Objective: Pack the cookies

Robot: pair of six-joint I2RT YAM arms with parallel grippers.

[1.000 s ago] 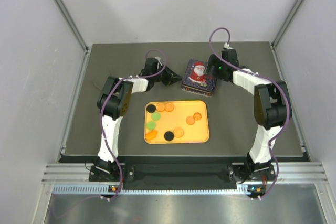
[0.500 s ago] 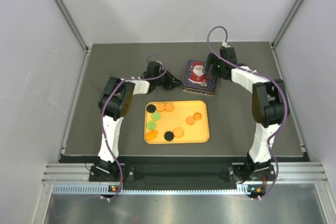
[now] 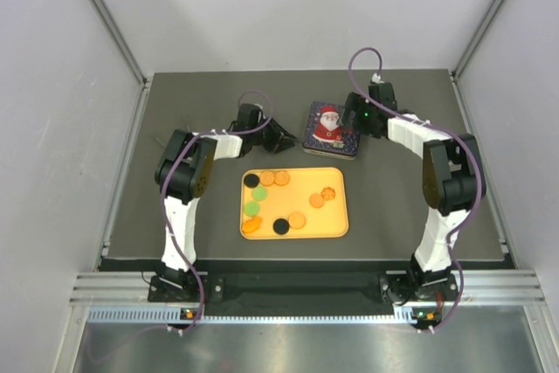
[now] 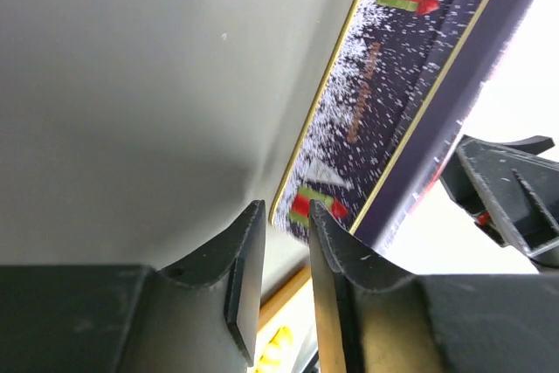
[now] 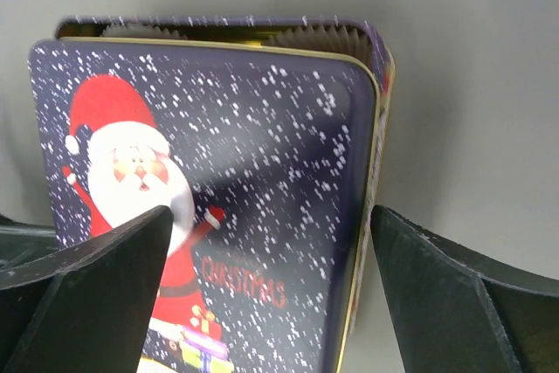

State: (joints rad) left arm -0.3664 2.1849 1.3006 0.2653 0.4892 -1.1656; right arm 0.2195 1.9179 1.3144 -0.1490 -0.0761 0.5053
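The right gripper [image 5: 271,216] is wide open, one finger over the Santa tin's lid, the other just off its right edge. The left gripper [image 4: 284,213] is open just a crack, tips by the tin's corner, holding nothing. The cookies [image 3: 297,219] lie on the orange tray [image 3: 336,231], nearer the arm bases than both grippers.

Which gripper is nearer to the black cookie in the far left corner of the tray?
Left. The left gripper hangs beyond the tray's far edge, beside the Santa tin; the right gripper is at the tin's right side, farther from that black cookie.
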